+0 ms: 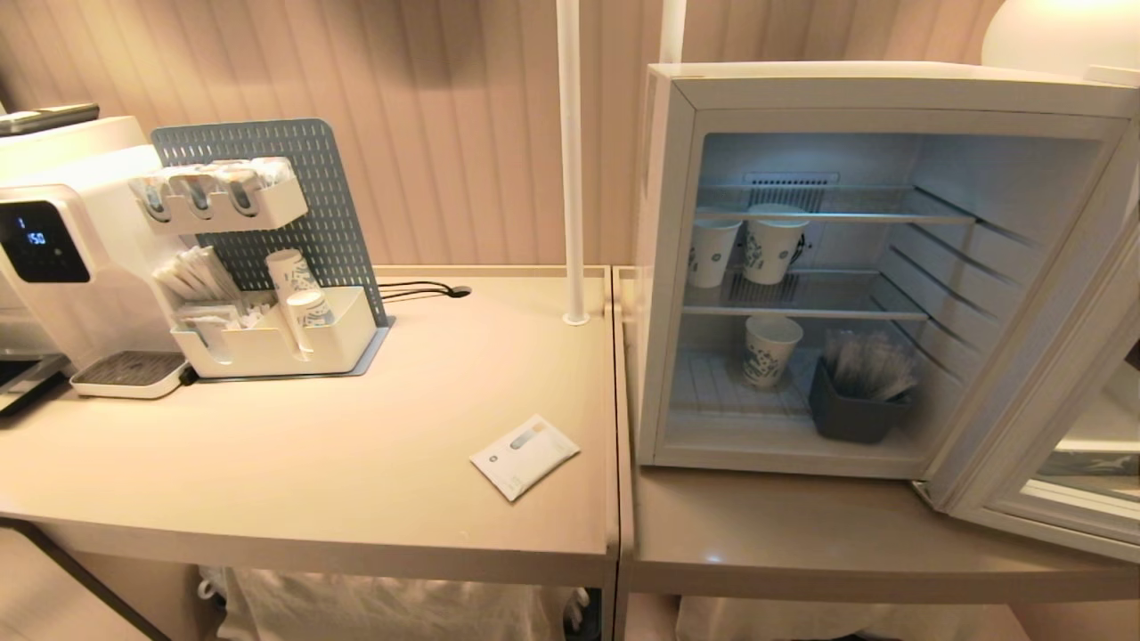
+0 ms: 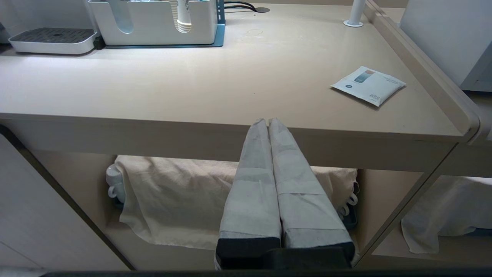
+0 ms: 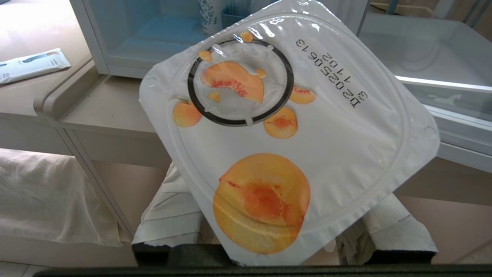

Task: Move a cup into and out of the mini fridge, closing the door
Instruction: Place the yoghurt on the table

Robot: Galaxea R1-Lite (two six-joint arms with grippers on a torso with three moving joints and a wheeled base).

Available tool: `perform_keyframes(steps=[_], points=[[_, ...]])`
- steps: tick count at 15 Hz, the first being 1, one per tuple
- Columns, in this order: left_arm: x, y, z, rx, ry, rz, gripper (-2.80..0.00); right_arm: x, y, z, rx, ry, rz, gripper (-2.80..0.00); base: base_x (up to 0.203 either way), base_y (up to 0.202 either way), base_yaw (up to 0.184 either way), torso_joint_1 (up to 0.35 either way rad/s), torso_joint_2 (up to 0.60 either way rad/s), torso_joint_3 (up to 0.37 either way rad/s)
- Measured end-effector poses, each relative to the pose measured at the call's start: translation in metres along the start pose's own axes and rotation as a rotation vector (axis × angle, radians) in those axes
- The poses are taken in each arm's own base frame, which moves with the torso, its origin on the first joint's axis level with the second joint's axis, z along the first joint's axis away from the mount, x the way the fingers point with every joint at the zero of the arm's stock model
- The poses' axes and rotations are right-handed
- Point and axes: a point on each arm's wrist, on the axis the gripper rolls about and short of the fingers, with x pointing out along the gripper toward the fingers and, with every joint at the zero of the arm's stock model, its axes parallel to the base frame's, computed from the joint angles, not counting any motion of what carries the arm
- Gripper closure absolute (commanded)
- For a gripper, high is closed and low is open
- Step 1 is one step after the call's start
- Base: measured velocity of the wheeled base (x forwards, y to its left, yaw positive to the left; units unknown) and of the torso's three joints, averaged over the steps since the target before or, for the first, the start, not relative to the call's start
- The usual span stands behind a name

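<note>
Two beige tables pushed side by side here. The left table (image 1: pixel 294 463) has a white drinks machine (image 1: pixel 62 258) with a drip tray at the far left, and right beside it a white organizer (image 1: pixel 267 343) on a blue-grey pegboard stand, stuffed with paper cups, sachets and stirrers. A flat white packet (image 1: pixel 524 456) lies on its own near the right edge, well apart from the rest. A white pole (image 1: pixel 570 160) stands on the back corner, with a black cable running to a hole nearby. The right table (image 1: pixel 802 534) carries the mini fridge (image 1: pixel 882 89), door (image 1: pixel 1060 445) swung open. Cloth-covered stuff sits on the shelf underneath both.
</note>
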Motion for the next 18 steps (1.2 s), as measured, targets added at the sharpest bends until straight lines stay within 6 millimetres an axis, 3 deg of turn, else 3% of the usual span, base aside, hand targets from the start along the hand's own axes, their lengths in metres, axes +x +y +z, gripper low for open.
perform_keyframes(steps=[12, 18], points=[[0.0, 0.0, 0.0, -0.001, 0.0, 0.0, 0.0, -0.0002, 0.0, -0.0005, 0.008, 0.008, -0.001, 0.0, 0.0, 0.0, 0.0, 0.0, 0.0, 0.0], [0.0, 0.0, 0.0, -0.001, 0.0, 0.001, 0.0, -0.0002, 0.0, -0.0001, 0.008, 0.008, -0.001, 0.0, 0.002, 0.149, -0.008, 0.005, 0.0, 0.001]])
